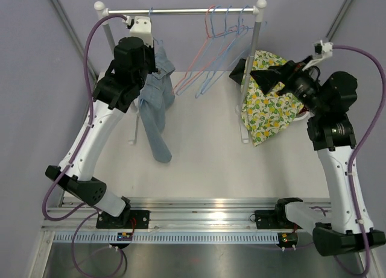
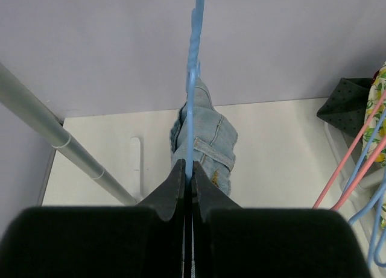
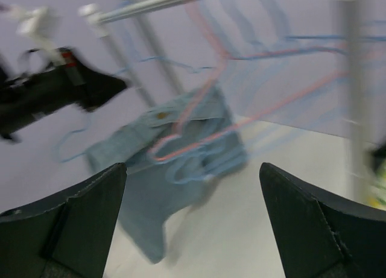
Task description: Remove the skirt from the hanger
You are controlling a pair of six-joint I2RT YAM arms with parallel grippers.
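Claws differ: left claw (image 2: 190, 170) clamped on blue hanger (image 2: 193, 79); right claw (image 3: 190, 175) spread wide, empty. Denim skirt (image 1: 155, 109) hangs at 11 o'clock, below rail (image 1: 199, 11). Best: hold hanger steady, right claw pinches waistband (image 2: 211, 152), draws it off downward.

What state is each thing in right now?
Skirt: hanging on the blue hanger, not yet off.
Blue hanger: hooked on the rod, clamped by the left gripper.
Left gripper: shut on the blue hanger.
Right gripper: open, empty.
Spare hangers: bare, on the rod.
Lemon-print cloth: heaped over the white basket.
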